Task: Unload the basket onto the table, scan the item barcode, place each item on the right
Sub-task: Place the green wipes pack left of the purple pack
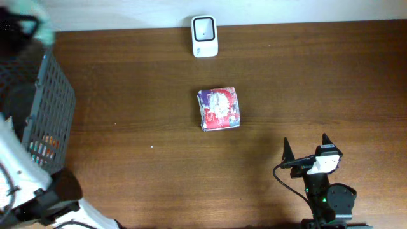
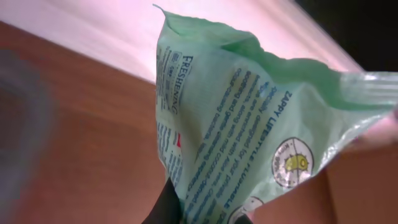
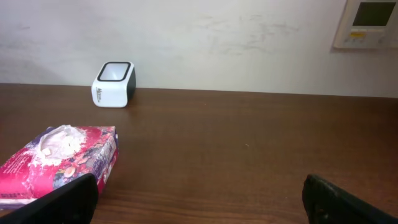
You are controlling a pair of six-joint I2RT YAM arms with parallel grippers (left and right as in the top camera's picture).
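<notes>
Gripping a green wipes pack (image 2: 249,124) by its lower edge, the left gripper (image 2: 202,214) is holding it up off the table (image 1: 127,76). Its dark fingers (image 2: 163,202) are clamped on the film and the pack is rising above them. The printed side is facing the wrist camera, and no barcode is readable there.

The right gripper (image 1: 305,140) is hovering low and empty with its jaws spread wide. A pink packet (image 1: 219,109) is lying ahead of it to its left, and the white scanner (image 1: 205,36) is standing farther ahead against the wall.

The step in hand appears to be carrying the item to the reader. The next move is calling for a sweep toward the scanner, well off to the left gripper's right. The pack then needs turning until its code is facing the scanner window. The limp film is likely to sag, so a firm hold is needed.

Showing in all are one scanner and two packets, one green and one pink. One dark basket (image 1: 54,95) is sitting near the left gripper, and two grippers are in view.
</notes>
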